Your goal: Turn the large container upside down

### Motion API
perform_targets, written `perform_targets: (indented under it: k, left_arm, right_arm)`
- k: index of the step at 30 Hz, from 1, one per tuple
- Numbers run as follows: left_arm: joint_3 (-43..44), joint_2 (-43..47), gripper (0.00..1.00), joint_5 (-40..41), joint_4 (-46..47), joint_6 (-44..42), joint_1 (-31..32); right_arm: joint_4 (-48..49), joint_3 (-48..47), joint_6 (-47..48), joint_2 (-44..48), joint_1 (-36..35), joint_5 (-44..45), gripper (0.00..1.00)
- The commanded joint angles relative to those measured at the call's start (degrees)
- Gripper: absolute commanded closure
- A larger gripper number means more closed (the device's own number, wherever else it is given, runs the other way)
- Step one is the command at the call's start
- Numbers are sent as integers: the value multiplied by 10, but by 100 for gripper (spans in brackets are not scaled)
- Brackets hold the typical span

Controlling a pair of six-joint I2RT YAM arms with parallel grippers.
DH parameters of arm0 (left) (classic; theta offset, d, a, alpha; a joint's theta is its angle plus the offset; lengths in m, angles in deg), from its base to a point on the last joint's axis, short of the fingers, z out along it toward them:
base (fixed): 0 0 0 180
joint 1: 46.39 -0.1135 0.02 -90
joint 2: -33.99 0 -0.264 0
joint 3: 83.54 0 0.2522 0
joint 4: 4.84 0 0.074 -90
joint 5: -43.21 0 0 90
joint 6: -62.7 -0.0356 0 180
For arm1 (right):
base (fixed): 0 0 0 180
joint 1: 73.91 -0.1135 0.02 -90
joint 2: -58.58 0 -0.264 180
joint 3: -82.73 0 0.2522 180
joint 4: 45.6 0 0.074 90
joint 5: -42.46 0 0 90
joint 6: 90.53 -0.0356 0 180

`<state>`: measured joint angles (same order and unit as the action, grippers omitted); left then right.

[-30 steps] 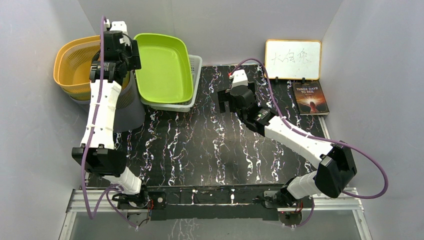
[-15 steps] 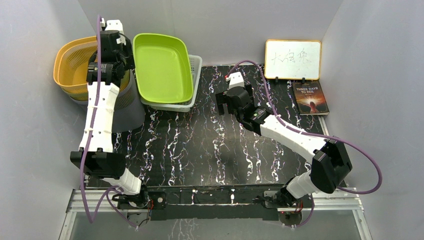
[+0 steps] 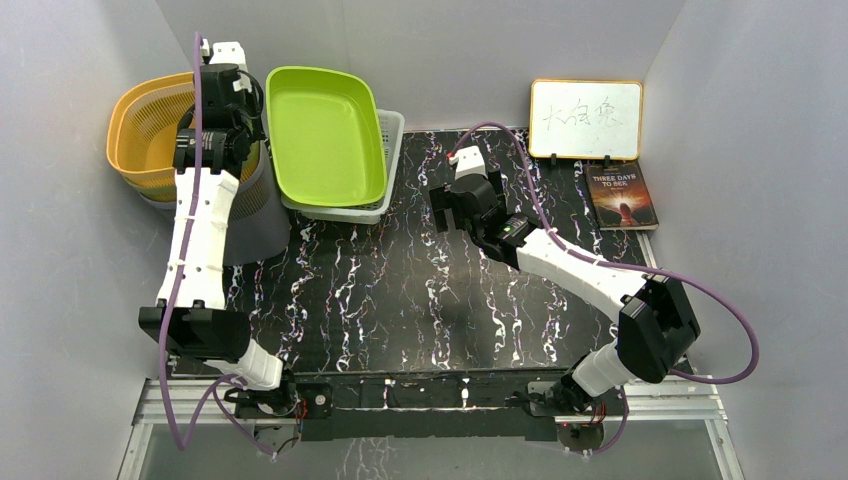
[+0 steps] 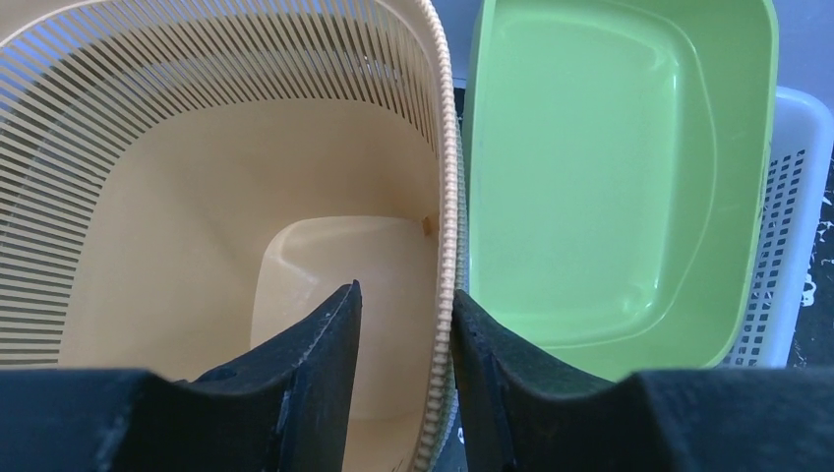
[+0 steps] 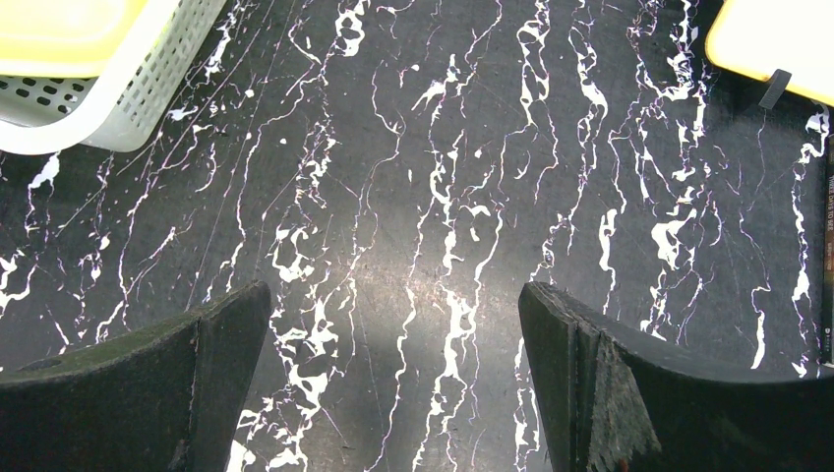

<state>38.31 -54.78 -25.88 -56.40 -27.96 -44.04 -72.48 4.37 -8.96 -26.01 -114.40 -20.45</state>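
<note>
now left pincer (image 4: pixel 404 291) narrower astride orange basket (image 4: pixel 197 197) rim.

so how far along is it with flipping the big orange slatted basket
Done: the left gripper is at the orange slatted plastic basket, fingers straddling its rim, one inside, one outside.
In hand: the grip, not yet tight; a gap shows beside the inner finger.
Left: lifting and turning it over; it sits mouth up. The right gripper hangs open over the black marbled table.
</note>
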Motion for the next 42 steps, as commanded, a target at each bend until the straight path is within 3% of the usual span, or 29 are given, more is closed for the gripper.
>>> perform_targets:
  k: [1, 5, 7, 8, 15, 23, 29, 34, 42]
  left_arm:
    - [0, 13, 62, 9, -12, -4, -12]
    - [1, 16, 70, 4, -8, -3, -13]
    - [2, 16, 95, 4, -5, -5, -14]
    - [2, 16, 100, 4, -5, -7, -13]
    - [-3, 14, 100, 11, -8, -24, -14]
    - [161, 14, 100, 42, -17, -13, -14]
    - [119, 100, 100, 80, 64, -27, -13]
    - [149, 101, 100, 80, 39, -35, -14]
    - [172, 135, 100, 99, 107, -63, -13]
  right_arm:
    - [12, -16, 8, 5, 0, 7, 2]
    - [13, -13, 8, 4, 0, 8, 2]
    - [13, -12, 9, 4, 0, 9, 2]
    - [13, -11, 9, 3, -1, 9, 2]
    - [10, -9, 9, 2, 0, 15, 2]
    - [11, -7, 6, 2, 0, 17, 2]
    - [7, -10, 2, -9, 0, 12, 2]
    - [-3, -20, -2, -13, -1, 7, 2]
    - [-4, -27, -7, -7, -1, 1, 2]
